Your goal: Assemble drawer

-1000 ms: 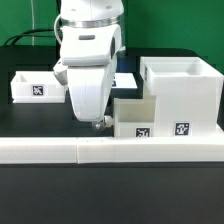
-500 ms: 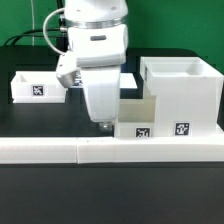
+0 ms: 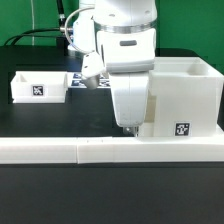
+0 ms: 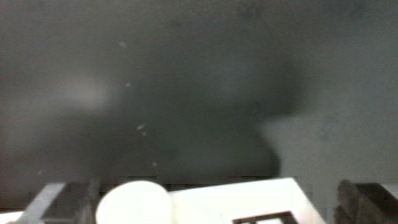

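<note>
The gripper [image 3: 128, 129] sits low at centre frame in the exterior view, just above the border bar [image 3: 60, 150]. It hides the small tray [image 4: 231, 198] next to the housing [image 3: 186, 95] at right. The second tray [image 3: 38, 87] lies at upper left, well apart.

Wrist view: fingers [image 4: 50, 203] are spread wide with the knob [image 4: 130, 203] between them, nothing gripped.

Risk: closing off-centre on the round knob could skew the small tray or jam it against the housing.

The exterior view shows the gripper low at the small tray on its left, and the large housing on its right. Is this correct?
No. The exterior view shows the gripper low at the small tray beside the large housing, far from the other tray on its left, which stands alone. The housing is on its right.
</note>
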### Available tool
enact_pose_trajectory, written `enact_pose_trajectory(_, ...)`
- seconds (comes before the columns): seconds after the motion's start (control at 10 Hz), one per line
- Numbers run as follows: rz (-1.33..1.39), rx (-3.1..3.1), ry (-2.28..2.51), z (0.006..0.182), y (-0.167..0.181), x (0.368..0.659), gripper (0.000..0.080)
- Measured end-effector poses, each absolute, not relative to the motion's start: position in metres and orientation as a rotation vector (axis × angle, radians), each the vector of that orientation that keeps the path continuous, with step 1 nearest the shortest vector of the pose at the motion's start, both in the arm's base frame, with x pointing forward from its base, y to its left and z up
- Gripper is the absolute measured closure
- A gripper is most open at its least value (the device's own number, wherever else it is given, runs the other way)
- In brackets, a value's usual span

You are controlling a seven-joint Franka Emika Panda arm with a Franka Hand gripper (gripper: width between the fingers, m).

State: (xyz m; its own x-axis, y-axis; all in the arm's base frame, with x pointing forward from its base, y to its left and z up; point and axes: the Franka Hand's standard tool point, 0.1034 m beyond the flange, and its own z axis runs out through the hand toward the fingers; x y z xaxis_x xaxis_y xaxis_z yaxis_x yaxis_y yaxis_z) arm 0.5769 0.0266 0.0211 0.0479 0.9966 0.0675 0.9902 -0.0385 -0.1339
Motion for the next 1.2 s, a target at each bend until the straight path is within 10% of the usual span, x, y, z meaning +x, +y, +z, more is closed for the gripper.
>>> enact_pose_trajectory(1.2, 0.09, -2.135, -2.096, 0.026, 0.005, 0.555, 0.015)
